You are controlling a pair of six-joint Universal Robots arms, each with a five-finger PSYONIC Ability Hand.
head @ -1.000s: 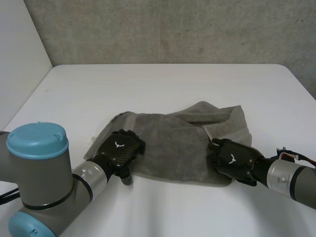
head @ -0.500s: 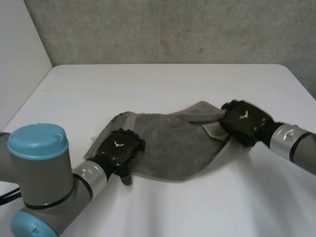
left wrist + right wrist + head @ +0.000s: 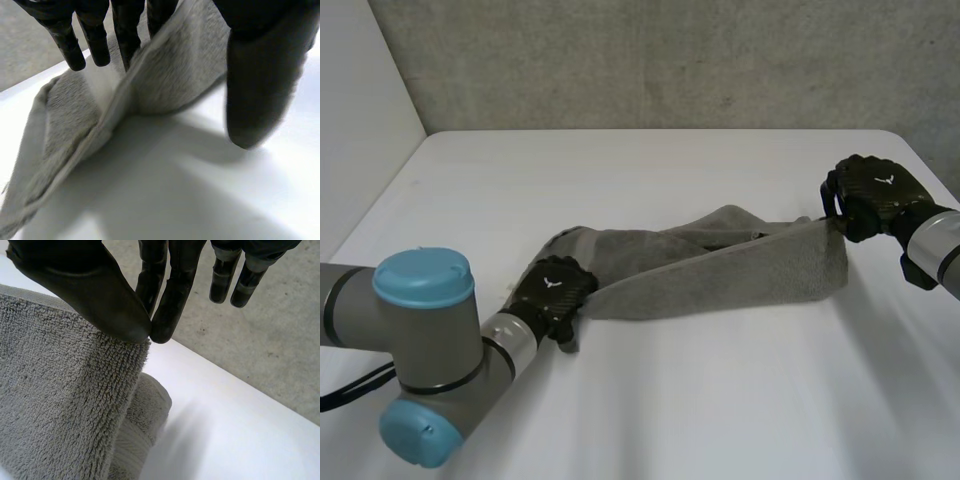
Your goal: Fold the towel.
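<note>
Right hand [image 3: 875, 195] has travelled from the near right corner of the towel [image 3: 720, 270] up and out toward the far right side of the counter [image 3: 650, 170], taking that corner with it. Towel was lying broad and rumpled a second ago; now it is drawn into a long, narrow band slung between the two hands, its right end raised off the surface.

- Right wrist view: thumb [image 3: 90, 285] and the fingers [image 3: 167, 305] beside it are pressed tip to tip on the very corner of the towel [image 3: 60, 405], which hangs below them. Remaining fingers stand straight and free.
- Left hand [image 3: 555, 297] has barely shifted, at the towel's near left end. Left wrist view: fingers [image 3: 127, 30] lie over one face of the cloth [image 3: 175, 70] and the thumb [image 3: 260, 75] sits on the other side, so it reads as a pinch on the edge.
- Left end of the towel rests on the counter, a flap bunched just beyond the left hand.

Meaning for the task, as a judgement: this is a stretch to pull out the wrinkles and find the edges, not yet a fold. Cloth is doubled lengthways and uneven, so it probably needs laying flat before any clean fold.

Surroundings: bare white counter all round, concrete wall [image 3: 650, 60] behind. Left arm's blue-capped joint [image 3: 425, 285] sits near the front edge, clear of the cloth. Nothing blocks either hand; the right hand is near the counter's right edge, leaving little room to pull further.
</note>
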